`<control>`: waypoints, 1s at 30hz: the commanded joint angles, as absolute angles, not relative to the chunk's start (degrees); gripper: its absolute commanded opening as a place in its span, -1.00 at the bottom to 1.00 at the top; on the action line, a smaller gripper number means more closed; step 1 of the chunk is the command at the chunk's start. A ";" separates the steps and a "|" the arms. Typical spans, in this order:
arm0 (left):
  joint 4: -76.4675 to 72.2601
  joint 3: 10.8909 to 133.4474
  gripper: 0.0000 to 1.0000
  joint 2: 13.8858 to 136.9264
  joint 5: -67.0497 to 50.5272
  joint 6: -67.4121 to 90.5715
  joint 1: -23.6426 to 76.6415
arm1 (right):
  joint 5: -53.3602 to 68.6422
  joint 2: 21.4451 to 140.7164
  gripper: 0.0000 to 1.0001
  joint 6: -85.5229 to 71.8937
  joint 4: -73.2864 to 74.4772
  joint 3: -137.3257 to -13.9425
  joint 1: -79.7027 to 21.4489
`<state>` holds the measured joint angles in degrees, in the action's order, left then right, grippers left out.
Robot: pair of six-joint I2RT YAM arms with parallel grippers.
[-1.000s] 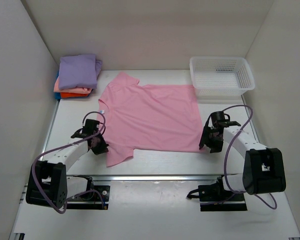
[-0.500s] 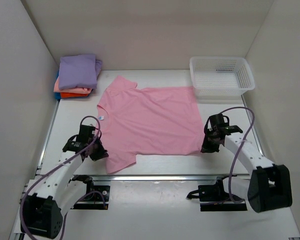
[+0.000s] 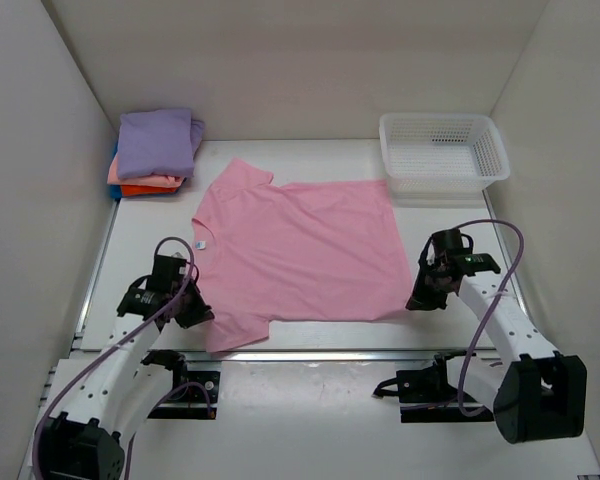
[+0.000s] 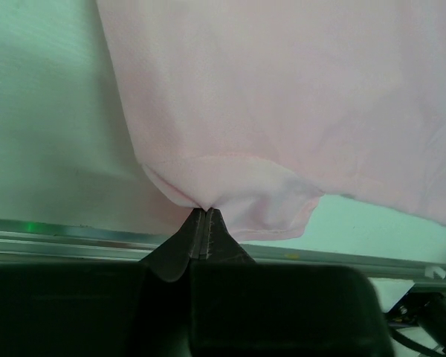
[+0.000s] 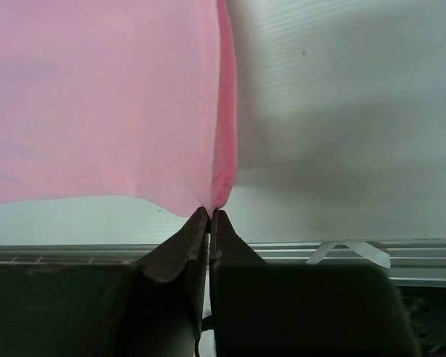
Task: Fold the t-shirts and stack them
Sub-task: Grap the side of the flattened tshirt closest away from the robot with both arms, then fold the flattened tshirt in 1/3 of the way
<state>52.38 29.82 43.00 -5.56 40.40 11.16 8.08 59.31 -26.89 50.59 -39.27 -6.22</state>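
A light pink t-shirt (image 3: 295, 250) lies spread on the white table, with a small white neck label (image 3: 200, 243) at its left edge. My left gripper (image 3: 196, 306) is shut on the shirt's near left sleeve (image 4: 230, 197). My right gripper (image 3: 417, 296) is shut on the near right corner of the hem (image 5: 217, 190). Both pinch a tip of cloth between closed jaws. A stack of folded t-shirts (image 3: 155, 150), lavender on top of salmon and orange, sits at the back left corner.
A white plastic mesh basket (image 3: 442, 152) stands at the back right. White walls close in the table on three sides. A metal rail (image 3: 310, 355) runs along the near edge, just below the shirt's front hem.
Both grippers have drawn back toward the near edge with the shirt, and the shirt has slid nearer with them. The right gripper closed on the hem corner within the last second.
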 commanded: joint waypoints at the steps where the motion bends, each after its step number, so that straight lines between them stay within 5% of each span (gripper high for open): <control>1: 48.62 35.23 -1.00 46.38 -3.69 40.61 9.41 | 10.46 63.09 -0.99 -24.08 49.83 -43.14 -4.13; 25: 33.66 55.99 -0.99 83.84 -8.43 36.30 0.09 | 12.39 99.04 -0.99 -16.44 46.76 -71.71 -0.09; 27: 32.96 56.60 -0.80 85.25 -8.44 36.12 0.17 | 13.00 101.24 -0.99 -16.00 46.32 -73.99 -0.09; 29: 32.44 57.13 -0.39 87.01 -8.26 35.95 0.44 | 13.01 103.53 -1.00 -15.47 46.32 -77.33 -0.09; 30: 32.08 57.39 -0.22 87.79 -8.09 36.21 0.35 | 12.57 104.41 -0.81 -15.82 46.32 -78.21 -0.09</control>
